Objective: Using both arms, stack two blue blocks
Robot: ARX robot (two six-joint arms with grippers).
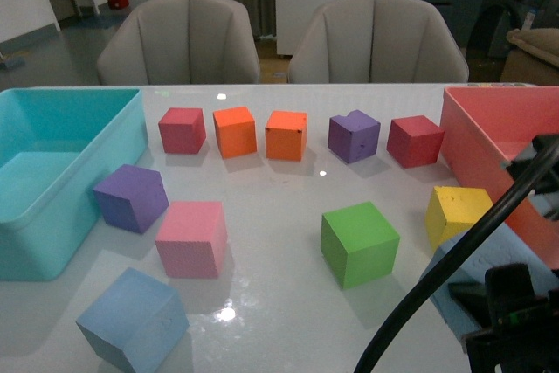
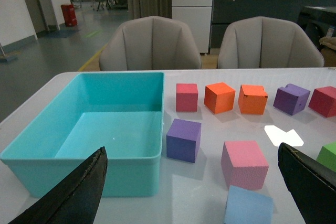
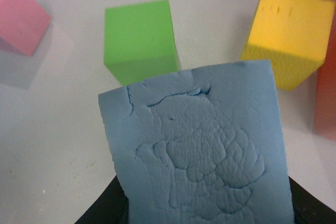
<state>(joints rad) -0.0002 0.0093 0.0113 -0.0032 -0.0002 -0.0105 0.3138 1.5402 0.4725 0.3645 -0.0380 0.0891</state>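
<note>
Tabletop [image 1: 279,189] shows two blue blocks [image 1: 133,319] [image 3: 199,150], two purple cubes [image 1: 131,198] [image 1: 354,135].

Two blue blocks [image 1: 133,321] [image 3: 199,150] are showing, with purple [image 1: 131,198] [image 1: 354,135], orange [image 1: 235,131] [image 1: 286,134] and red [image 1: 182,129] [image 1: 415,140] pairs, plus single pink [image 1: 191,238], green [image 1: 359,244], yellow [image 1: 458,211]. Two bins [image 1: 52,251] [image 1: 476,141] are flanking them.

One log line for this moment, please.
left pincer: open, empty | right pincer: shut on first blue block | second blue block: on table | stack: not done
</note>
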